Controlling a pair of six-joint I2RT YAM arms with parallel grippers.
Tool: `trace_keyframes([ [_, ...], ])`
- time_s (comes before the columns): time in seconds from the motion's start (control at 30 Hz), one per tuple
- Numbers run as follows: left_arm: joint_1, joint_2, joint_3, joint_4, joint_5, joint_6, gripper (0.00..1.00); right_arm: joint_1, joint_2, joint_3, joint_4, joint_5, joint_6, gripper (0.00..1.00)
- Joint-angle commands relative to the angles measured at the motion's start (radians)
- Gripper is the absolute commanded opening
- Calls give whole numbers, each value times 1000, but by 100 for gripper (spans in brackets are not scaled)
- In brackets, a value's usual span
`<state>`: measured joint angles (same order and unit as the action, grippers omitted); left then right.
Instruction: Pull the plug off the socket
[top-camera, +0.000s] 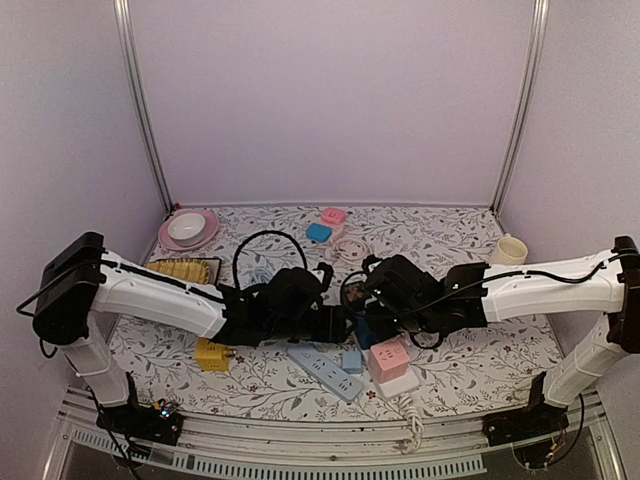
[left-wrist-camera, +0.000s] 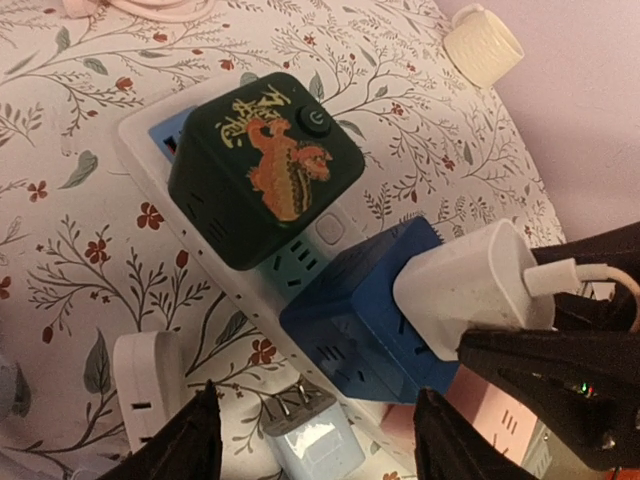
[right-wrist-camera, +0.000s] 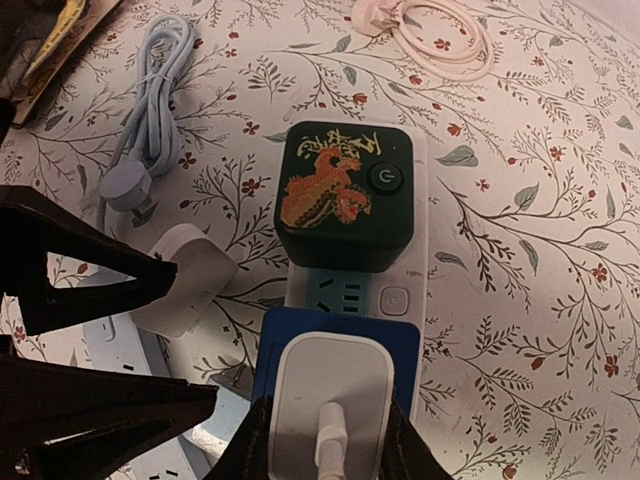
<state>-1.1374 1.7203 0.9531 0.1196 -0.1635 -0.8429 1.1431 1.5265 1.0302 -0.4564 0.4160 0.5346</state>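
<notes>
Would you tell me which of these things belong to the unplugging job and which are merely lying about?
Job: white plug, blue cube socket, white power strip, right gripper clamped on the plug.
Lying about: dark green cube, cream cup, grey cable, pink plate.

The desk (right-wrist-camera: 560, 260) is covered in white cloth printed with grey-green sprigs and red flowers. An orange dragon (right-wrist-camera: 322, 190) is printed on the dark green cube (right-wrist-camera: 345, 248). The plug (left-wrist-camera: 460, 290) is recorded as white, the socket cube (left-wrist-camera: 345, 335) as blue, the power strip (right-wrist-camera: 400, 302) as white.
</notes>
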Motion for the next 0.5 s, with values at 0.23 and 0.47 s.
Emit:
trace_keyframes([
  [0.23, 9, 85, 60, 11, 7, -35, 66, 26, 2, 46, 56, 5, 21, 5],
  [0.47, 9, 116, 59, 12, 1, -52, 66, 26, -6, 53, 53, 5, 6, 5],
])
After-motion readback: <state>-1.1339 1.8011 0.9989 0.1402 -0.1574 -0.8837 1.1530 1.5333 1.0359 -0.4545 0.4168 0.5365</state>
